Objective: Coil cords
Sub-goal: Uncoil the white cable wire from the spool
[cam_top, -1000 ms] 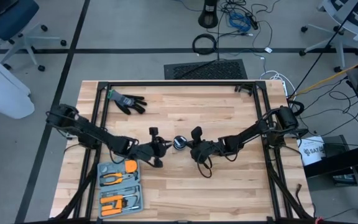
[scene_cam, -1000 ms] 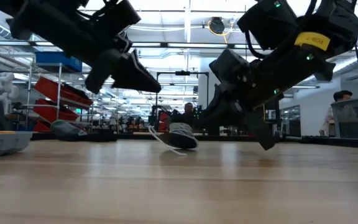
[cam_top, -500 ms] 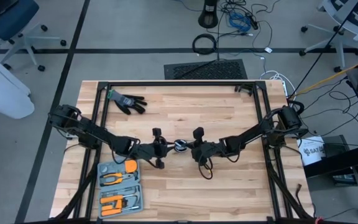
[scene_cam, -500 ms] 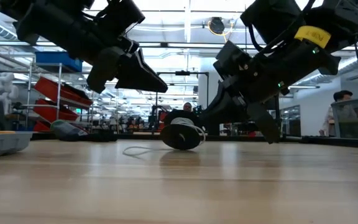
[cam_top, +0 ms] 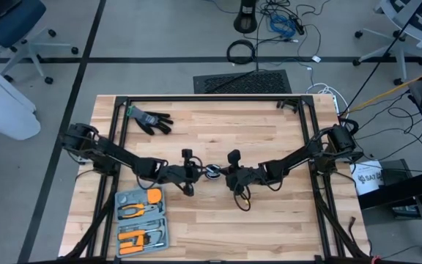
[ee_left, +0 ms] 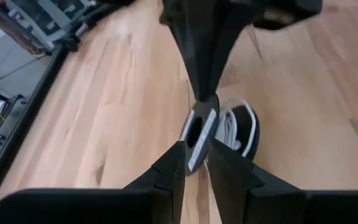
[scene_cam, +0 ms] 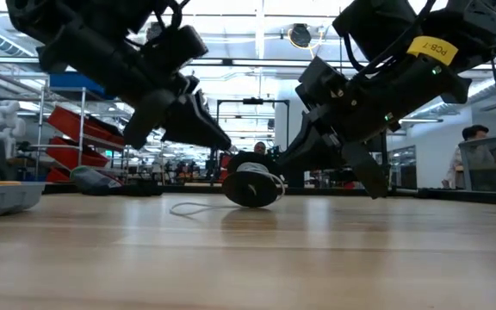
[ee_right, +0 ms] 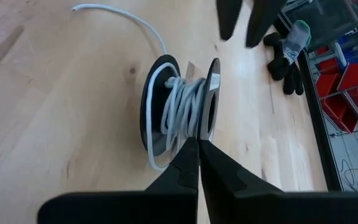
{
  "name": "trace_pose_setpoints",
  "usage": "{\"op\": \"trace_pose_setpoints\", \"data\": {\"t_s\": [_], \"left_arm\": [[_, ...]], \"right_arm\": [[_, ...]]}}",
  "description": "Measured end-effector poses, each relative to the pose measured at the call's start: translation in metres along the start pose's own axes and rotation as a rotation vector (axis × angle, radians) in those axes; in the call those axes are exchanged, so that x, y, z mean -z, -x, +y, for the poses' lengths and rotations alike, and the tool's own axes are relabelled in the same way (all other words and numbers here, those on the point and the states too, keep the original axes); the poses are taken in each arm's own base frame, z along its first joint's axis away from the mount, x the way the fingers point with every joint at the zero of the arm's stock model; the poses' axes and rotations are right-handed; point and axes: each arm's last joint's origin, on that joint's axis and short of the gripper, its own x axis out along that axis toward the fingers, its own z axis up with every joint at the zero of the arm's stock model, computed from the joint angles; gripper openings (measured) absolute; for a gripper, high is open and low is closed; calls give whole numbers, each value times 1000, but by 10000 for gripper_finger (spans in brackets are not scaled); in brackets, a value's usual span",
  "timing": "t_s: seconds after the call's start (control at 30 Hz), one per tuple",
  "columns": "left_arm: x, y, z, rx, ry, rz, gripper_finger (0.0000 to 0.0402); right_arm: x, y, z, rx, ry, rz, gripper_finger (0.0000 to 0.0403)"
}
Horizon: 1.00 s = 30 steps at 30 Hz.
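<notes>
White cord (ee_right: 182,102) is seen wound on a black spool (scene_cam: 250,185) mid-table, one flange being pinched by the closed right gripper (ee_right: 197,146), the other clear of the part-open left gripper (ee_left: 194,152), with a glove (cam_top: 150,119) beyond.

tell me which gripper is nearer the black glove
Left. The left gripper sits at table centre, on the side of the spool toward the black glove; the right gripper sits on the spool's far side.
</notes>
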Motion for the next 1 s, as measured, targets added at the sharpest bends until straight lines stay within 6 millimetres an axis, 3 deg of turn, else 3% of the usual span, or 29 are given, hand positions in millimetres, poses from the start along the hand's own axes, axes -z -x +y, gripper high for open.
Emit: {"op": "trace_pose_setpoints", "data": {"t_s": [0.3,1.0], "left_arm": [[12,-11,-3,-71,-51,66,77],[9,-15,4,-18,-89,13,77]], "right_arm": [[1,0,0,0,0,4,0],[2,-2,-3,6,-9,7,0]]}}
